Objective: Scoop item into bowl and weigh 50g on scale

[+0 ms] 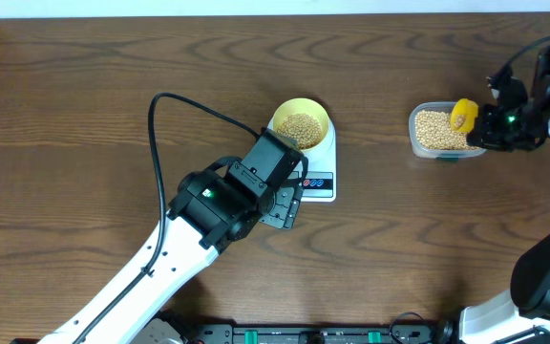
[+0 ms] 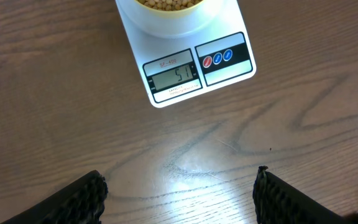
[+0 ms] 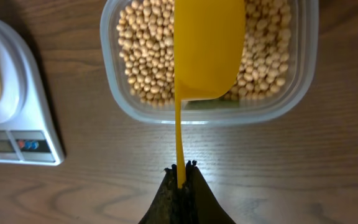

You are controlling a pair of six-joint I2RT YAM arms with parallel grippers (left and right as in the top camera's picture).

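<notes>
The pale yellow bowl (image 1: 301,121) holds beige beans (image 1: 300,128) and stands on the white scale (image 1: 319,182). The scale's display (image 2: 172,78) reads 51, with red and blue buttons beside it. My left gripper (image 2: 180,186) hovers open over bare table just in front of the scale, nothing between its fingers. At the right, my right gripper (image 3: 182,169) is shut on the thin handle of the yellow scoop (image 3: 207,50). The scoop's cup hangs over a clear tub (image 3: 297,81) full of beans (image 3: 145,53).
The tub (image 1: 416,134) sits to the right of the scale with open wood between them. The left arm's black cable (image 1: 175,100) loops over the table left of the bowl. The table's left edge shows at the far corner.
</notes>
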